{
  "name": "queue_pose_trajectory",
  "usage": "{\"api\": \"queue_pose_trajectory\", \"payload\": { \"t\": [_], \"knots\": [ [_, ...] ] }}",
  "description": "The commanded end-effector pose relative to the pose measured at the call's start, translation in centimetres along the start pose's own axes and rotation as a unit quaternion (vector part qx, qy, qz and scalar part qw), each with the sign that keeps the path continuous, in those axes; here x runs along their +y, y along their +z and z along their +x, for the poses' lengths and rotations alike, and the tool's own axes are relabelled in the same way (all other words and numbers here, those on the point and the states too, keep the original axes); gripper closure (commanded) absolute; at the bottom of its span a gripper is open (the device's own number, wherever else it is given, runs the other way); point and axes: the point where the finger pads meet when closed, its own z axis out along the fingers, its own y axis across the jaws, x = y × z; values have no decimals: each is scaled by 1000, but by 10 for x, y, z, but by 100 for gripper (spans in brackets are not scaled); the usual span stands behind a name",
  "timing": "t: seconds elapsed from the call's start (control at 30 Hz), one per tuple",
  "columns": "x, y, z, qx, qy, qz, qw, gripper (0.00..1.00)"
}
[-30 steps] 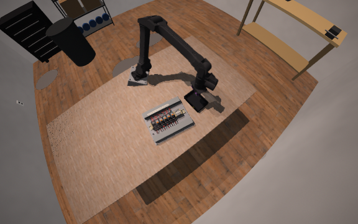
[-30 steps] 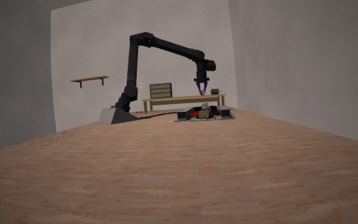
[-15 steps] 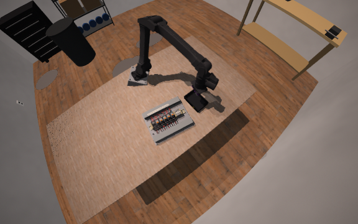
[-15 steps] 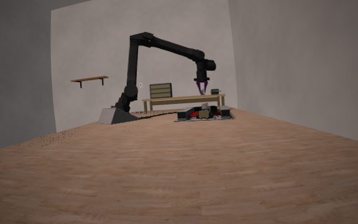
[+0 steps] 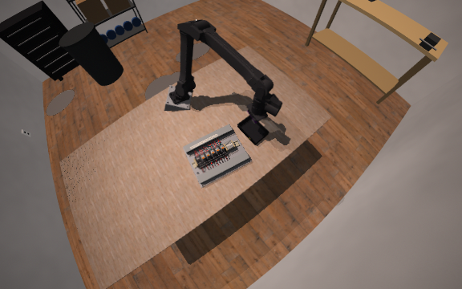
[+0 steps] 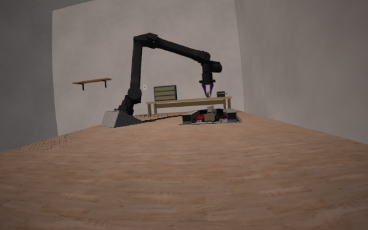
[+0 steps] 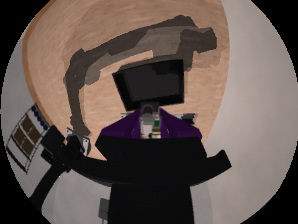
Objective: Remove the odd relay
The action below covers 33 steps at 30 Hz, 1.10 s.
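Note:
My gripper (image 7: 150,111) is shut on a small relay (image 7: 152,121) with a green test button, held between purple fingers. It hangs high above the black tray (image 5: 253,130), which lies open side up on the bench, right of the panel. In the wrist view the tray (image 7: 149,84) shows just beyond the fingertips. The grey relay panel (image 5: 217,155) holds a row of relays with red buttons (image 5: 211,154). In the exterior view the gripper (image 6: 207,92) hovers well above the panel (image 6: 210,116).
The arm's base (image 5: 179,100) stands at the back of the bench. A black bin (image 5: 91,54), a drawer cabinet (image 5: 34,38) and a wooden table (image 5: 379,36) stand on the floor around the bench.

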Motion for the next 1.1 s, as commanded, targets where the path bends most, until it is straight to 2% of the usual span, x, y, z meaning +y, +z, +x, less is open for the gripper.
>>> {"api": "queue_pose_trajectory", "payload": {
  "t": [0.0,0.67,0.83,1.07],
  "knots": [
    [-17,-19,-10,-9,4,21,1000,100],
    [-17,-17,-9,-9,4,21,1000,100],
    [-16,-14,-9,-8,4,20,1000,100],
    [-9,2,-6,-5,3,10,1000,100]
  ]
}}
